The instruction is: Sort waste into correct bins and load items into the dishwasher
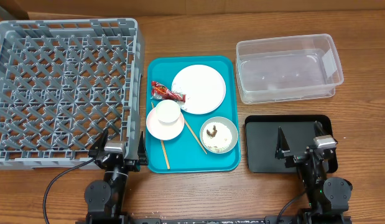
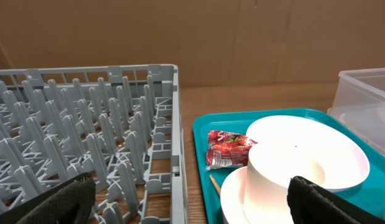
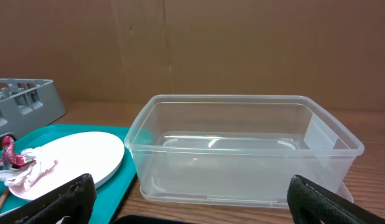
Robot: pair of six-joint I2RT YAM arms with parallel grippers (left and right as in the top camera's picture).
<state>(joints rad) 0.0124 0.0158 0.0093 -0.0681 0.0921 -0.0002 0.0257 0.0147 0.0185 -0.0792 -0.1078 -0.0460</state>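
Left gripper [image 1: 120, 147] and right gripper [image 1: 301, 142] hang released, empty, at the wooden table's [image 1: 180, 28] front edge. The crumpled red snack wrapper [image 1: 167, 93] lies on the teal plastic tray [image 1: 180, 160], near the grey lattice rack [image 1: 55, 93].

Wooden table [image 1: 198, 193] — brown cardboard wall [image 3: 242, 43]

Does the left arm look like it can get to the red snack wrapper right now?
Probably yes. The red snack wrapper lies uncovered on the teal tray, nothing on top. The left end effector is open near the tray's left edge; only the white cup beside the wrapper might crowd it.
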